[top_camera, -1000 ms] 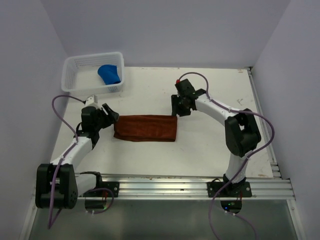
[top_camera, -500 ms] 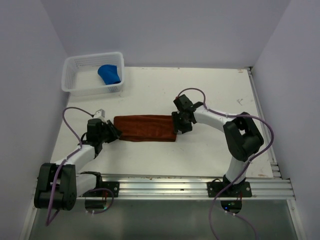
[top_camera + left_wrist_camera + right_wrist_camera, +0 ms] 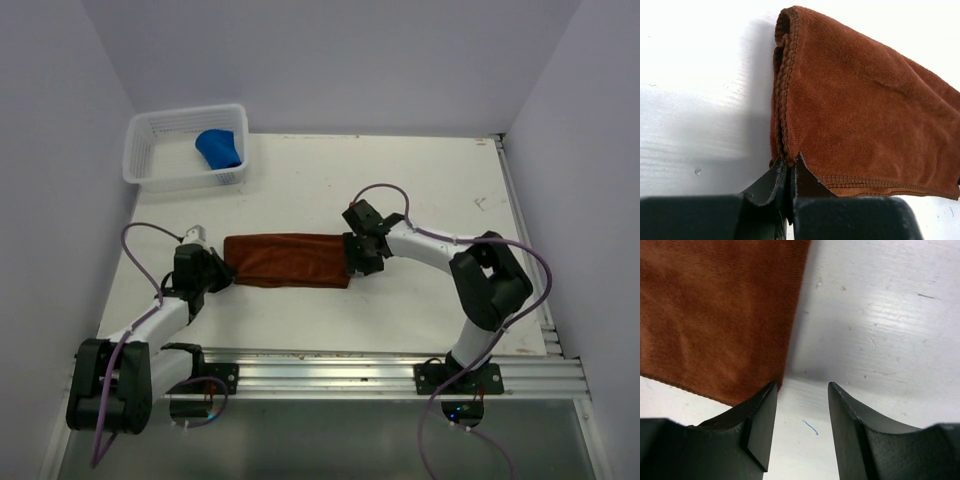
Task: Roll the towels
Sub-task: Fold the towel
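Centrally, the brown towel (image 3: 288, 260) is laid flat as a folded strip running from nine to three o'clock, ready for rolling. Its nine-o'clock hem is pinched by the closed left gripper (image 3: 789, 169), presumably as the roll's starting edge. At the three-o'clock end, the right gripper (image 3: 801, 387) is held open, nothing clamped. The blue towel (image 3: 220, 148) is kept in the basket (image 3: 170, 178) at ten o'clock.

White mesh basket (image 3: 160, 178) is sitting at the 10 o'clock corner of the white table (image 3: 300, 180), just beside the left wall (image 3: 60, 150). A silver rail (image 3: 340, 375) is running along the 6 o'clock edge. A small blue squiggle (image 3: 810, 427) is showing on the tabletop, and a faint dark mark (image 3: 480, 203) is lying toward 2 o'clock.
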Motion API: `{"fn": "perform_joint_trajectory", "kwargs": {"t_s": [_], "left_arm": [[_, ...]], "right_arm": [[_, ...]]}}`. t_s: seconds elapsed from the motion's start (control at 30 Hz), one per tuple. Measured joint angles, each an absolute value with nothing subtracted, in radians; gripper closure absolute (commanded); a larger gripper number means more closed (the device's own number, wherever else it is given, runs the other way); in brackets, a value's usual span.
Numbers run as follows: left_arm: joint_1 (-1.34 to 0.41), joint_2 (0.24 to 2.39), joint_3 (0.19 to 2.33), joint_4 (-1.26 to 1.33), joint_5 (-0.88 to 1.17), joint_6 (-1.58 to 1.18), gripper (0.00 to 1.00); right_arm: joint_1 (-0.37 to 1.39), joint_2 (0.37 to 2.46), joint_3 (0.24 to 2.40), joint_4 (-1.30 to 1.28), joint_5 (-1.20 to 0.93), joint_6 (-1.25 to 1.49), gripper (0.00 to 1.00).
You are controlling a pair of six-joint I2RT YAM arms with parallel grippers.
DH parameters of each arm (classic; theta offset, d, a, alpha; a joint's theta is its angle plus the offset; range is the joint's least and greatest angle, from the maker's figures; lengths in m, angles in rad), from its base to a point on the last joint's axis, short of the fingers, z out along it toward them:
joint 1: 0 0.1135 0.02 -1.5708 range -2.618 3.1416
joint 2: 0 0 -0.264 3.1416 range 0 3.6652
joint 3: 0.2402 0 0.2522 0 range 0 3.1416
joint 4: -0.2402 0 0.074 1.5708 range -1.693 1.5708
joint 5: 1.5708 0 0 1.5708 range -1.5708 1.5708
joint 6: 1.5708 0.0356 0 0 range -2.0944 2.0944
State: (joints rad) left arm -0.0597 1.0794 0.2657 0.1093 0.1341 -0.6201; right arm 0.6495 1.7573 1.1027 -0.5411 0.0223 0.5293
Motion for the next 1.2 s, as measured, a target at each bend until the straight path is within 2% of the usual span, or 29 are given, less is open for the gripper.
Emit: {"fn": "perform_joint_trajectory", "kwargs": {"t_s": [0.17, 0.43, 0.77, 0.9, 1.0, 1.03, 1.1, 1.13, 1.17, 1.2], "left_arm": [[-0.06, 1.076, 0.256, 0.101, 0.119, -0.661, 1.0], [-0.06, 0.99, 0.193, 0.109, 0.124, -0.698, 1.0], [-0.06, 0.96, 0.183, 0.091, 0.126, -0.715, 1.0], [-0.06, 0.931, 0.181, 0.072, 0.126, -0.715, 1.0], [-0.06, 0.918, 0.181, 0.051, 0.126, -0.716, 1.0], [-0.06, 0.915, 0.181, 0.044, 0.126, -0.716, 1.0], [-0.06, 0.911, 0.181, 0.033, 0.126, -0.717, 1.0], [-0.06, 0.909, 0.181, 0.03, 0.126, -0.718, 0.94], [-0.06, 0.907, 0.181, 0.027, 0.126, -0.719, 0.74], [-0.06, 0.904, 0.181, 0.02, 0.125, -0.719, 0.66]], "right_arm": [[0.65, 1.708, 1.084, -0.561, 0.064, 0.544, 0.51], [0.672, 1.597, 1.04, -0.495, 0.018, 0.591, 0.52], [0.7, 1.689, 0.986, -0.414, -0.012, 0.649, 0.52], [0.699, 1.705, 0.978, -0.373, -0.014, 0.664, 0.64], [0.699, 1.71, 0.972, -0.356, -0.013, 0.67, 0.79], [0.699, 1.71, 0.97, -0.352, -0.012, 0.67, 0.87], [0.699, 1.71, 0.965, -0.349, -0.009, 0.668, 0.95], [0.699, 1.709, 0.963, -0.345, -0.009, 0.669, 0.97], [0.699, 1.707, 0.959, -0.342, -0.009, 0.669, 1.0], [0.699, 1.703, 0.955, -0.337, -0.009, 0.667, 1.0]]}}
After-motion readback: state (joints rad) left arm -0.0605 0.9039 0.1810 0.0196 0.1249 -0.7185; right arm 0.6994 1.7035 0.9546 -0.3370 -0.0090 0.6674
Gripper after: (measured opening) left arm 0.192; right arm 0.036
